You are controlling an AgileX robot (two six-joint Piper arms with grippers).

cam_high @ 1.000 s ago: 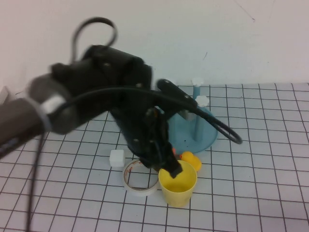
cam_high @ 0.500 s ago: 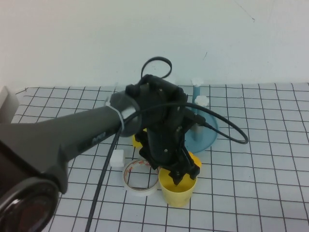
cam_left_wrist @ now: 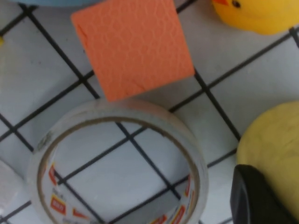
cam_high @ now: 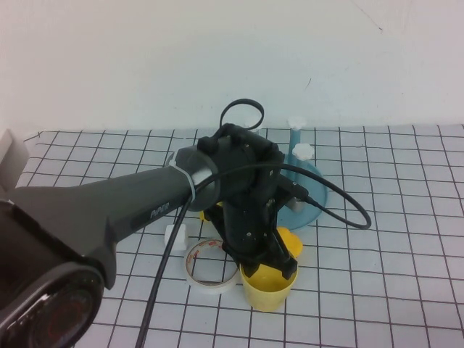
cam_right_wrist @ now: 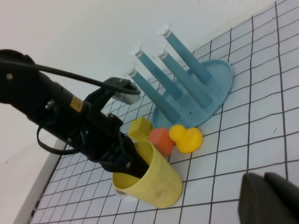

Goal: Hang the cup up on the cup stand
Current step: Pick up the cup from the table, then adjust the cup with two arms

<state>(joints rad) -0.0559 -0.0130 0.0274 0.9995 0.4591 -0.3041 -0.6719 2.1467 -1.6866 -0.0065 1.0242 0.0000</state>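
The yellow cup [cam_high: 267,291] stands upright near the table's front, also seen in the right wrist view [cam_right_wrist: 156,182] and left wrist view [cam_left_wrist: 275,144]. My left gripper [cam_high: 272,262] reaches down onto its rim and is shut on the cup wall; one of its fingers [cam_left_wrist: 257,198] lies against the cup's outside, the other is inside [cam_right_wrist: 134,164]. The light blue cup stand [cam_high: 310,206] with white-capped posts stands behind, apart from the cup, and shows in the right wrist view [cam_right_wrist: 212,86]. My right gripper [cam_right_wrist: 270,200] is shut and empty, well above the table to the cup's right.
A tape roll [cam_high: 210,267] lies just to the cup's left. A yellow duck [cam_high: 291,239], an orange block [cam_right_wrist: 160,139] and a yellow cube [cam_right_wrist: 140,129] sit between cup and stand. A white cube [cam_high: 176,234] lies further left.
The left arm has come down, and its gripper has sunk lower onto the cup's rim. The cup stays in place.
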